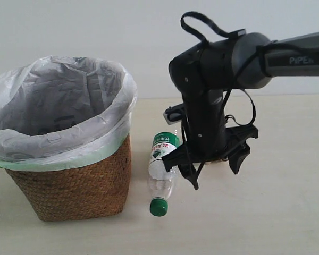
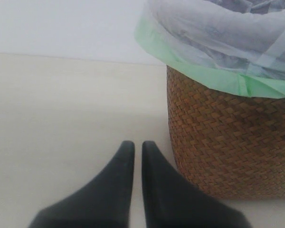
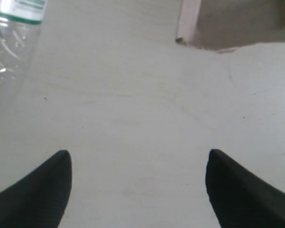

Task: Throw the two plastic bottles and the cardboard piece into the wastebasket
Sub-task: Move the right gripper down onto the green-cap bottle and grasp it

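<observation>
Right tool [image 3: 137,187] hangs spread wide and empty over the table [image 1: 287,212] between the green-capped bottle [image 1: 163,170], lying beside the wastebasket [image 1: 74,186], and the cardboard piece [image 3: 237,23], so it looks like pickup time: centre over one, drop, clench; left tool [image 2: 137,152] sits pinched together.

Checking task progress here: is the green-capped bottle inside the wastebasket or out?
Out. The green-capped bottle lies on its side on the table beside the wastebasket; the right pincer is open and empty.

1 clear green-capped bottle [image 1: 160,183] on its side beside bag-lined wicker wastebasket [image 1: 80,188], cardboard piece [image 3: 232,23] near
</observation>
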